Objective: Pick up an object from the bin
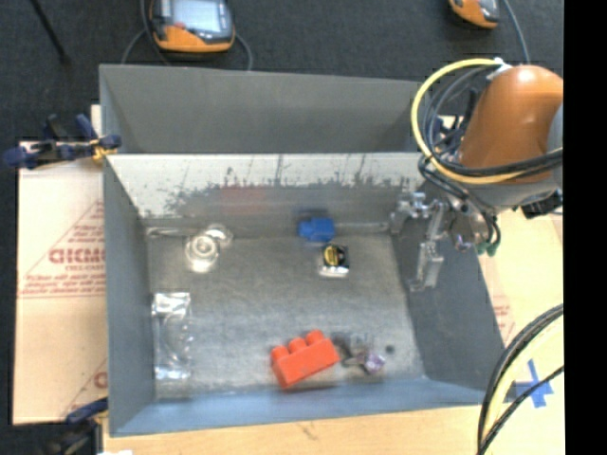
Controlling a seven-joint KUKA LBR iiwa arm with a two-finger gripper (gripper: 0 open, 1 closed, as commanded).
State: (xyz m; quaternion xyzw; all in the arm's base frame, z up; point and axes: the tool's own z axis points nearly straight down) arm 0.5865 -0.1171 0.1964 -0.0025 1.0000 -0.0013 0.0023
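Parked above the right slope of the bin (256, 121), claw (427, 268) of unreadable spread, nothing visibly gripped, likely awaiting a descent toward the nearby black-and-yellow trinket (333, 259) at mid-floor.

the grey metal bin (256, 112) has sloping walls and a scuffed, flat floor with a handful of small things spread well apart on it. near the back sits a small blue block (316, 228), and just beside it, toward the front right, a little black, yellow and white piece (333, 260). at back left is a clear round cup (204, 248), with a crumpled clear wrapper (173, 335) in front of it. along the front lies an orange-red toy brick (304, 358), a tiny purplish piece (367, 359) next to it.
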